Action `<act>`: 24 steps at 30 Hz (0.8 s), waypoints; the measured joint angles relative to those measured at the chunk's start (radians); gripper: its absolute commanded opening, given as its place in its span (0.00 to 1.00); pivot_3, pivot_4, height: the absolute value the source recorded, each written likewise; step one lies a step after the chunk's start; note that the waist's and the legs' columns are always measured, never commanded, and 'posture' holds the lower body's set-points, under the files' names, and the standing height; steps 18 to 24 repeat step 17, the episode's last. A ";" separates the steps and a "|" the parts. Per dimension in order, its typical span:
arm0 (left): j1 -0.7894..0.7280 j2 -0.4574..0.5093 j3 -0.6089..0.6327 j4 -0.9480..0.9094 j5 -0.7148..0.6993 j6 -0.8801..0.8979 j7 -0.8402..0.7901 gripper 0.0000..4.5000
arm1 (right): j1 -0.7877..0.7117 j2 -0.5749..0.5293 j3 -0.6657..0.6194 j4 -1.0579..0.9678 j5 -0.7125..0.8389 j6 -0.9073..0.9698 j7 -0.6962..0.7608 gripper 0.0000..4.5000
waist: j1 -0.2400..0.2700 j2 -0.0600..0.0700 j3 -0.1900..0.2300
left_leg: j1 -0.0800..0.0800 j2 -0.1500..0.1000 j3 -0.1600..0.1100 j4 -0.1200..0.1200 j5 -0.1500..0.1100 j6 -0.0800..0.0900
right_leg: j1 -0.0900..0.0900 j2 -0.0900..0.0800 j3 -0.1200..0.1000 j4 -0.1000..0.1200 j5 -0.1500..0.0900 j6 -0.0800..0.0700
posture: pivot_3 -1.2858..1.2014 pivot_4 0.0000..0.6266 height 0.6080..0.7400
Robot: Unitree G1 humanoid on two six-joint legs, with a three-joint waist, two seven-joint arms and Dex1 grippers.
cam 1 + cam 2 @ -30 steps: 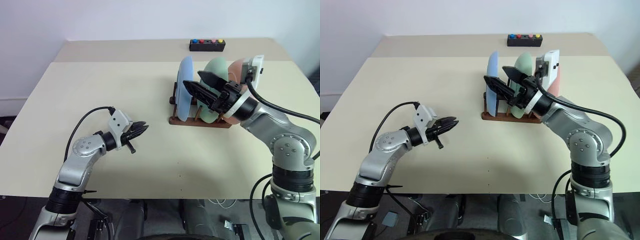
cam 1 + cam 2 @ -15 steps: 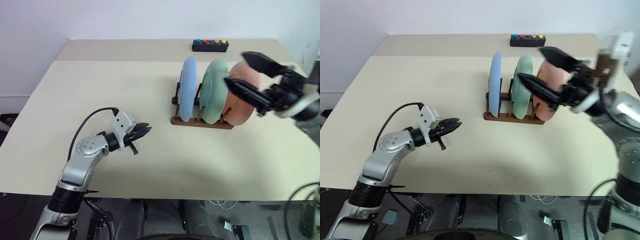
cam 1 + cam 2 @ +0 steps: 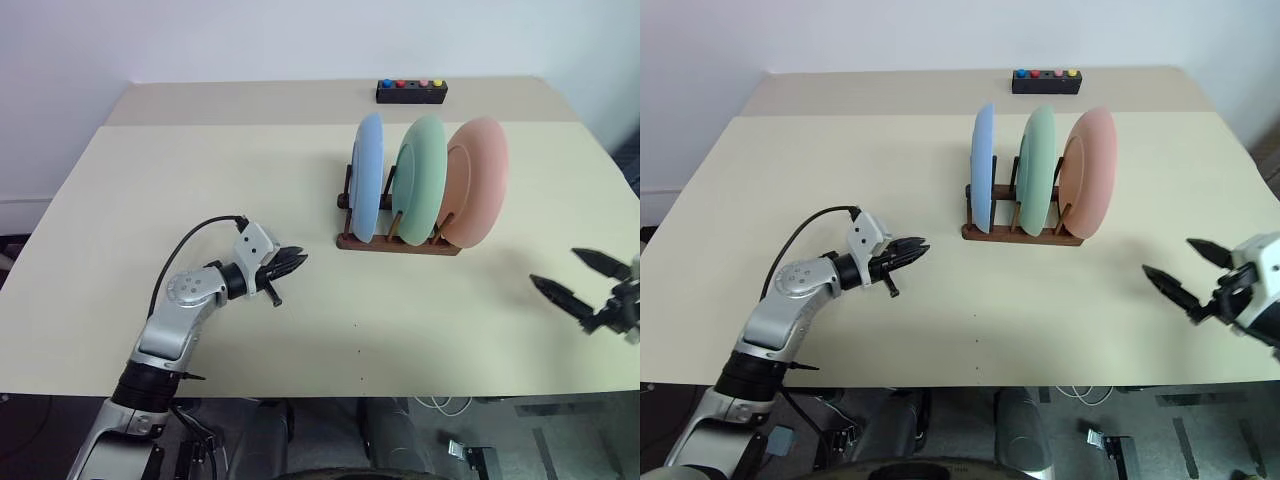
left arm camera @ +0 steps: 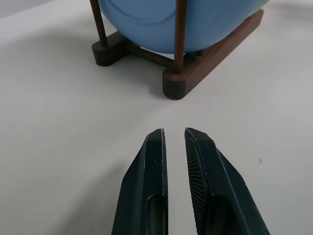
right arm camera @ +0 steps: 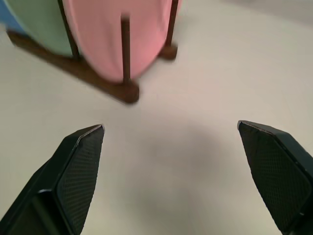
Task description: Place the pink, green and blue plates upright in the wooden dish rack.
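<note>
1. And the right claw (image 3: 585, 290) is clear! A second ago it was up among the plates at the wooden dish rack (image 3: 398, 242); now it has swung away to about four o'clock of the rack, well apart from it, low over the tabletop (image 3: 250, 170).
2. What it leaves behind: the blue plate (image 3: 368, 178), the green plate (image 3: 419, 180) and the pink plate (image 3: 476, 182) all stand on edge between the pegs, blue at the nine o'clock end, pink at the three o'clock end, green between them. The pink one tips slightly but sits in its slot. By my reading the task is as good as done.
3. Right claw: jaws spread wide, released, nothing held and nothing touched.
4. Left claw (image 3: 293, 261): clenched, its two black fingers nearly meeting with a thin slit between, gripping nothing. It hovers over bare tabletop at about eight o'clock of the rack, pointing toward the blue plate's end, and has barely shifted.
5. The black button box (image 3: 411, 91) sits far off at twelve o'clock, untouched.
</note>
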 measured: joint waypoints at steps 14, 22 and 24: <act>0.124 0.016 0.084 0.001 0.007 -0.041 0.082 0.13 | -0.165 0.076 0.142 0.204 -0.067 -0.140 -0.009 0.99 | 0.006 0.000 0.000 | 0.000 0.000 -0.001 0.001 0.000 0.000 | 0.001 0.000 0.000 0.000 -0.001 -0.001 | 0.52 0.24 0.96; 0.150 0.015 0.089 -0.038 0.006 -0.027 0.091 0.13 | -0.181 0.089 0.164 0.214 -0.065 -0.143 -0.009 0.99 | 0.005 0.000 0.000 | 0.000 0.000 -0.001 0.000 0.000 0.000 | 0.001 0.000 0.000 0.000 0.000 0.000 | 0.52 0.24 0.96; 0.150 0.015 0.089 -0.038 0.006 -0.027 0.091 0.13 | -0.181 0.089 0.164 0.214 -0.065 -0.143 -0.009 0.99 | 0.005 0.000 0.000 | 0.000 0.000 -0.001 0.000 0.000 0.000 | 0.001 0.000 0.000 0.000 0.000 0.000 | 0.52 0.24 0.96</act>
